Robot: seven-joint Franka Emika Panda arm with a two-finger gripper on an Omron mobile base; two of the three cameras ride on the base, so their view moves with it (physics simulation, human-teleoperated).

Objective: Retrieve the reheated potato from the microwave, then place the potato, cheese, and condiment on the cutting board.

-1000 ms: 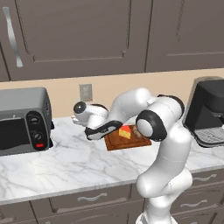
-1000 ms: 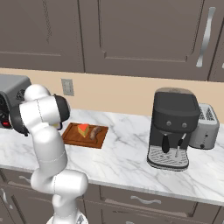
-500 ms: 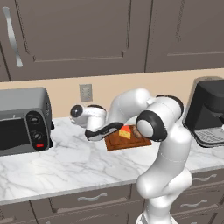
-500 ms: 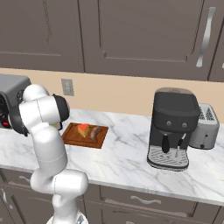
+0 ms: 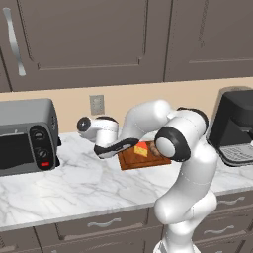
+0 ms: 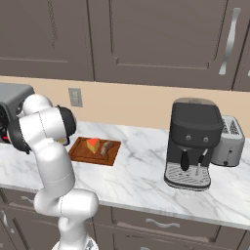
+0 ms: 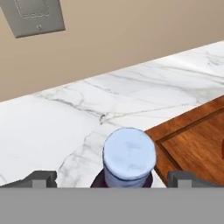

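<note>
The condiment (image 7: 129, 158), a dark bottle with a pale bluish cap, stands on the marble counter just off the corner of the cutting board (image 7: 197, 144). My gripper (image 7: 113, 179) hangs over it, open, with one fingertip on each side of the cap and apart from it. In the left base view the gripper (image 5: 112, 147) sits left of the cutting board (image 5: 132, 162) and hides the bottle. On the board (image 6: 80, 152) lie the orange cheese (image 6: 93, 145) (image 5: 142, 149) and the brown potato (image 6: 106, 148). The microwave is out of view.
A silver toaster oven (image 5: 24, 143) with round knobs stands at the counter's left. A black coffee machine (image 6: 193, 144) and a toaster (image 6: 229, 141) stand at the right. A wall socket (image 7: 35, 17) is on the beige backsplash. Dark cabinets hang overhead.
The hand has drifted a little to the left over the counter. Its jaws have stayed open. The board, cheese and potato have not moved.
</note>
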